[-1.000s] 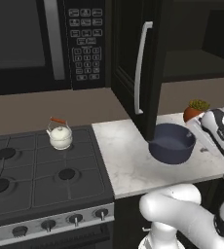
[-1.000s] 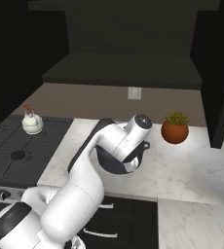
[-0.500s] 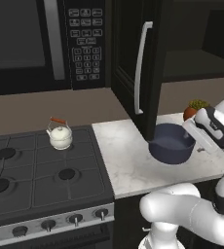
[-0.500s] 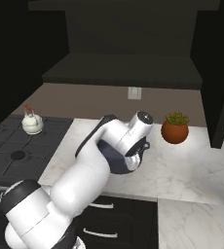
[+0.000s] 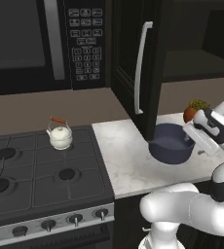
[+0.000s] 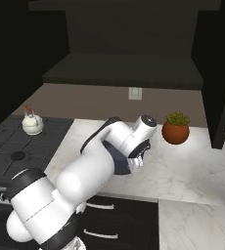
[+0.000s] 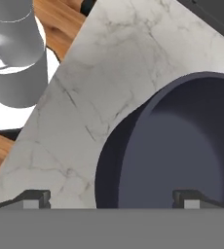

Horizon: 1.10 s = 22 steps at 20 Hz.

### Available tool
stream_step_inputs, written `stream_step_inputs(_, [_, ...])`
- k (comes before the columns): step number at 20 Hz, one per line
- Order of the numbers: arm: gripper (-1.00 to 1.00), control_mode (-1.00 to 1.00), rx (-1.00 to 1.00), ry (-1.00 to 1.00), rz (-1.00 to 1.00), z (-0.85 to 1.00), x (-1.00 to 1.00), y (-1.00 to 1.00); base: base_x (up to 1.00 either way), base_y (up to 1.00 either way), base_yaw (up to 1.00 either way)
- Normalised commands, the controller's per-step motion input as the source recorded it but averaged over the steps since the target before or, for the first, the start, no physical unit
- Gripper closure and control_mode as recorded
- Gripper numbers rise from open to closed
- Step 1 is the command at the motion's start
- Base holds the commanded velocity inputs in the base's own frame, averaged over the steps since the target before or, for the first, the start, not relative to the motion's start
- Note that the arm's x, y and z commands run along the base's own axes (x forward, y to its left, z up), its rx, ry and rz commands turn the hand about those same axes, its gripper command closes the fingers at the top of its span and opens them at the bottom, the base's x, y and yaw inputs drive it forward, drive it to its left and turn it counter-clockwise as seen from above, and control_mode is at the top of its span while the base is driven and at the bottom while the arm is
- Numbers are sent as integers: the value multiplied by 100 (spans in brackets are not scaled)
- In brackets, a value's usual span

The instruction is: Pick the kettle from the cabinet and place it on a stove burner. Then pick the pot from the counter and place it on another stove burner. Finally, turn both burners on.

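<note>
Dark blue pot (image 5: 171, 144) on marbled counter (image 5: 126, 155), right of stove; claw (image 7: 111, 197) spread wide over pot's near rim, gripping nothing; cream kettle (image 5: 60, 135) on rear burner (image 5: 60, 146).

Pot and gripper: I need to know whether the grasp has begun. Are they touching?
Apart. In the hand view the open gripper straddles the rim of the pot, with clear space beside each fingertip.

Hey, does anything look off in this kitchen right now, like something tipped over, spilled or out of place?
Nothing stands out. The kettle sits upright on a back burner, the pot sits level on the counter, and the open gripper hangs above the pot's rim. No spills.
</note>
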Motion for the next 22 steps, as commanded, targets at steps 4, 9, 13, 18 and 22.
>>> stream_step_inputs(4, [-100,-100,0,2,-4,-16,17,0,0,0,0])
stream_step_inputs(9, [-100,-100,-1,0,-4,-14,20,0,0,0,0])
stream_step_inputs(13, [-100,-100,-1,0,-3,-13,7,0,0,0,0])
stream_step_inputs(18, [-100,-100,0,0,0,-11,0,0,0,0,0])
stream_step_inputs(22, [100,-100,0,2,0,-14,4,0,0,0,0])
